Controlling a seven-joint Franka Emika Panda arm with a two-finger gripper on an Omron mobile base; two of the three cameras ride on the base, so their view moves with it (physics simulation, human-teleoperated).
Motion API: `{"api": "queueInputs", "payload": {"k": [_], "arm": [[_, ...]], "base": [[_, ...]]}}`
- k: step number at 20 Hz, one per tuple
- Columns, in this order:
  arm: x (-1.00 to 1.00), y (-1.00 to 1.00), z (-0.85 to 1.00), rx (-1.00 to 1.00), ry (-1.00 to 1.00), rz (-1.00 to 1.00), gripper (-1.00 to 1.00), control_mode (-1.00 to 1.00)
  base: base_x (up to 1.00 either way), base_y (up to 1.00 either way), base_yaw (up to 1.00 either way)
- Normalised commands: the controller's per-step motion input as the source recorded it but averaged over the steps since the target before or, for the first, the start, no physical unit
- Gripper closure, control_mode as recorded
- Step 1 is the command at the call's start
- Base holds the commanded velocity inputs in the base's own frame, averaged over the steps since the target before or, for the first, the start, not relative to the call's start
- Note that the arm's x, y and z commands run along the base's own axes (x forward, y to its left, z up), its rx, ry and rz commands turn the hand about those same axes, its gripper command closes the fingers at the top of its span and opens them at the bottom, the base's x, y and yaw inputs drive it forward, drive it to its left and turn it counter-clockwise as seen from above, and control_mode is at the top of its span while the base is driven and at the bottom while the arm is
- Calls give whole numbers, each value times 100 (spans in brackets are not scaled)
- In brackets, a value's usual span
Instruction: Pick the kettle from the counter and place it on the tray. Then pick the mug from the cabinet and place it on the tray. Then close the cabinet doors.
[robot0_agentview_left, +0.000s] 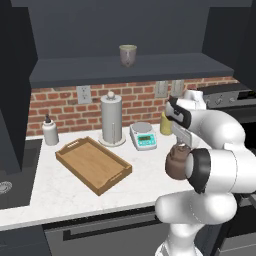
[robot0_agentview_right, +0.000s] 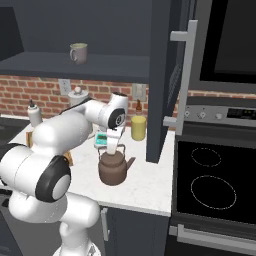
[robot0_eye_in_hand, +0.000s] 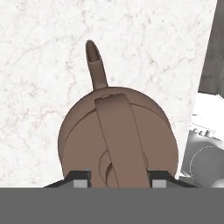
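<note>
Hand view: gripper (robot0_eye_in_hand: 118, 175) straddles kettle (robot0_eye_in_hand: 118, 135) handle, jaws apart, not clenched; off-centre closing could tip it or slip during transfer to tray (robot0_agentview_left: 93, 164).

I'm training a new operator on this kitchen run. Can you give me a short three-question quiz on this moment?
1. True or false: the mug already stands on the tray.
2. Over which thing does the gripper stand? A) the paper towel roll B) the kettle C) the kitchen scale
3. Fill in: in the hand view the fingertips flank the kettle's arched ____.

Key: 1 false, the mug is up on the cabinet shelf and the tray holds nothing. 2 B. 3 handle.
</note>
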Motion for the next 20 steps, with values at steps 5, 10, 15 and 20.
{"api": "queueInputs", "payload": {"k": [5,10,15,20], "arm": [[-2,0,0,0,-1,0,100,-100],[-31,9,9,0,-9,0,100,-100],[-51,25,41,0,-13,0,100,-100],[-47,40,63,-3,-17,0,100,-100]], "base": [[0,0,0],[0,0,0],[0,0,0],[0,0,0]]}}
